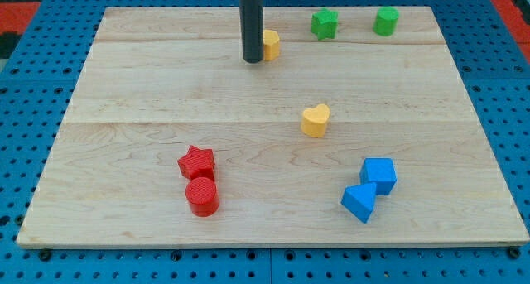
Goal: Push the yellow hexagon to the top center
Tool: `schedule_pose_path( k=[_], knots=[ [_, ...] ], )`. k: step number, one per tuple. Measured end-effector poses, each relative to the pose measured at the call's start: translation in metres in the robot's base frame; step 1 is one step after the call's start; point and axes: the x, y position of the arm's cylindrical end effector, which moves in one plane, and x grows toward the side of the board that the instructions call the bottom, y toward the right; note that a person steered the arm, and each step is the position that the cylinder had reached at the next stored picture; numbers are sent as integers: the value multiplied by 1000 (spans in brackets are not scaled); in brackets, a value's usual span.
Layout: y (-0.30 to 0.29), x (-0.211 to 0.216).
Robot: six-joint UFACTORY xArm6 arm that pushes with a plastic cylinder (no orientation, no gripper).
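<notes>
The yellow hexagon [271,45] sits near the view's top, a little left of the board's middle, partly hidden behind my rod. My tip [252,60] rests on the board right against the hexagon's left side. A yellow heart [315,120] lies near the board's middle, well below and to the right of the hexagon.
Two green blocks stand at the view's top right: a green star [325,24] and a green cylinder. A red star [196,161] and a red cylinder [202,196] touch at the lower left. A blue cube [378,175] and a blue triangle [359,202] touch at the lower right.
</notes>
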Motion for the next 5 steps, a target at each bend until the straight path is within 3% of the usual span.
schedule_pose_path(
  k=[3, 5],
  knots=[
    [73, -48],
    [19, -61]
  ],
)
